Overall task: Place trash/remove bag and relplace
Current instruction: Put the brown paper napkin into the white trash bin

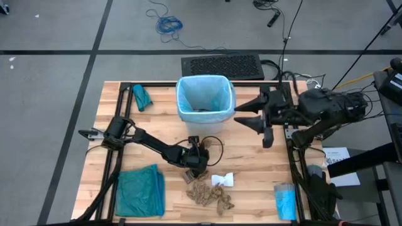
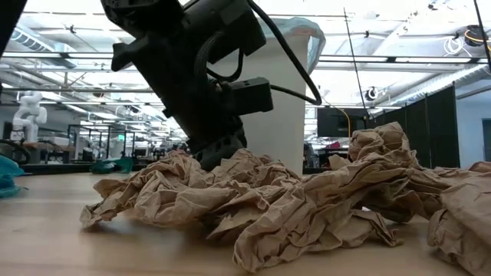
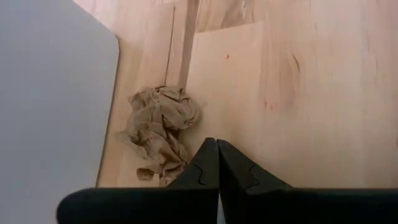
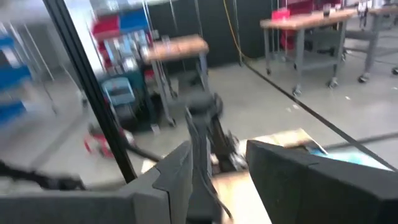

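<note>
Left gripper [image 1: 196,164]: pressed together, empty, hovering just beside the brown paper scraps [image 1: 210,196] heaped on the surface [image 1: 251,157]. Right gripper [image 1: 246,117]: spread, moving high above the table near the blue-lined white bin [image 1: 202,100]. Risk: descending with closed fingers is likely scattering scraps, not grasping.

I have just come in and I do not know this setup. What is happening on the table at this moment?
A two-armed robot is clearing trash into a white bin lined with a pale blue bag. The left gripper, fingers shut, is down at the table beside the heap of brown crumpled paper scraps; in its wrist view one scrap lies just ahead of the fingertips, not held. A whitish wrapper lies nearby. The right gripper is moving high above the table near the bin, fingers apart and holding nothing.
</note>
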Tool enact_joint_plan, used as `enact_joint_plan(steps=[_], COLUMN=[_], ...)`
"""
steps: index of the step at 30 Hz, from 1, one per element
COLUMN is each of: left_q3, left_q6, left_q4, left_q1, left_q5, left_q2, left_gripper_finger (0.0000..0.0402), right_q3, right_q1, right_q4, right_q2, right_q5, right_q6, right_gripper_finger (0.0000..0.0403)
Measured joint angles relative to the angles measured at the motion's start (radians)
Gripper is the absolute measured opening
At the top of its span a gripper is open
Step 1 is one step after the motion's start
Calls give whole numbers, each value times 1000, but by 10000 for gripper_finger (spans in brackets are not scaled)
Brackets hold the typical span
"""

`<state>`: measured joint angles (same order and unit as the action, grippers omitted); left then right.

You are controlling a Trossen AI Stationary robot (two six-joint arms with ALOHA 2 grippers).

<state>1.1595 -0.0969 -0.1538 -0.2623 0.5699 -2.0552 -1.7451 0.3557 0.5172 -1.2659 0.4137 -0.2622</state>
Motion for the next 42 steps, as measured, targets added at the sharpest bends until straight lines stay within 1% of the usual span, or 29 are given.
enact_joint_plan(steps=[2, 6, 15, 18, 20, 22, 24, 27, 30, 33, 35, 37, 39, 42], left_q3=[3, 22, 41, 41, 43, 53, 88, 154, 201, 206, 206, 206, 206, 205], left_q6=[0, 0, 0, -1, -1, -2, -2, 1, 7, 0, 0, 16, 47, 25], left_q4=[22, 21, 28, 60, 78, 61, 10, -135, -231, -261, -297, -363, -440, -534], left_q1=[-1, 0, 1, 1, 0, -6, -16, -47, -83, -117, -143, -169, -196, -218], left_q5=[27, 31, 22, 18, -4, -13, -17, -18, -18, -19, -23, -62, -130, -150], left_q2=[-1, -5, -7, -7, -6, 6, 33, 133, 253, 378, 455, 517, 574, 642], left_gripper_finger=[0, 0, 0, 0, 0, 0, 0, 0, 0, 0, 0, 0, 0, 0], right_q3=[0, 0, 0, 0, 0, 0, 0, 0, 0, 0, 0, 0, 0, 2], right_q1=[0, 13, 35, 36, 43, 51, 62, 86, 96, 98, 98, 99, 105, 124], right_q4=[-48, -87, -79, -77, -77, -81, -80, -72, -70, -32, 27, 108, 208, 317], right_q2=[2, -3, -19, -26, -27, -31, -41, -62, -85, -118, -145, -175, -210, -269], right_q5=[0, 3, 3, -3, -1, 3, 3, 3, 5, 7, 7, 7, 8, 15], right_q6=[-10, -41, -10, -36, -54, -69, -76, -77, -59, -48, -65, -91, -129, -166], right_gripper_finger=[144, 144, 144, 144, 144, 144, 144, 144, 144, 144, 144, 144, 144, 144])
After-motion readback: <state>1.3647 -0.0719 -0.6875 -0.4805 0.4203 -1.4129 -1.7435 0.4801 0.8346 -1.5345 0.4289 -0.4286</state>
